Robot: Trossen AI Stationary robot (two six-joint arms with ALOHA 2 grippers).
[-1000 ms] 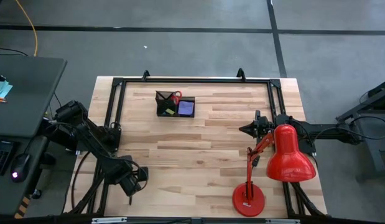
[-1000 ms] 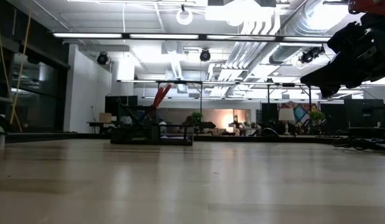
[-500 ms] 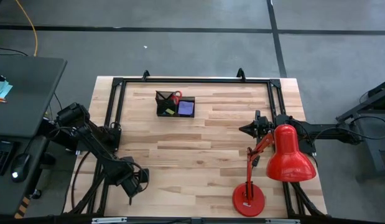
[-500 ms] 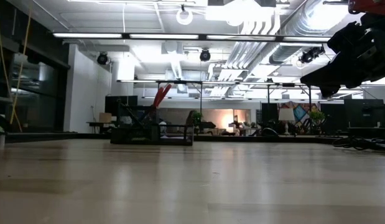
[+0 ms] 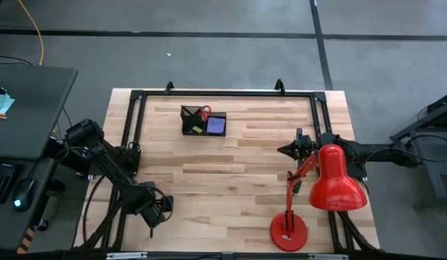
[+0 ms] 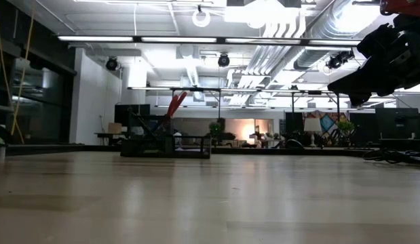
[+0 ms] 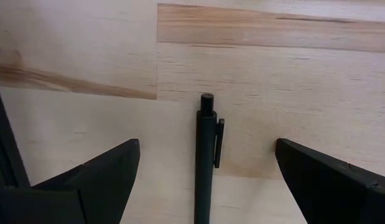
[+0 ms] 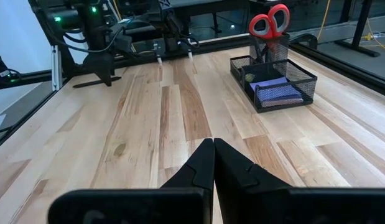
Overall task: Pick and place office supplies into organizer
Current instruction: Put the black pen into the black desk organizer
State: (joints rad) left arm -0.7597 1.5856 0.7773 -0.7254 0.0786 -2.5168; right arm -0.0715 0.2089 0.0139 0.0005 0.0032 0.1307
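A thin black pen (image 7: pixel 206 162) lies flat on the wooden table near its near left corner. My left gripper (image 7: pixel 208 146) points down over it, open, with one finger on either side of the pen and touching nothing; the high view shows that gripper (image 5: pixel 152 209) there. The black mesh organizer (image 5: pixel 204 123) stands at the far middle. It holds red-handled scissors (image 8: pixel 269 22) upright, a purple note pad (image 8: pixel 276 92) and a small yellowish piece (image 5: pixel 198 129). My right gripper (image 8: pixel 213 146) waits shut and level at the table's right side.
A large red desk lamp (image 5: pixel 335 180) stands at the near right, its base (image 5: pixel 288 232) by the near edge. A black metal frame (image 5: pixel 223 94) runs along the far, left and right edges. Bare wood lies between the pen and the organizer.
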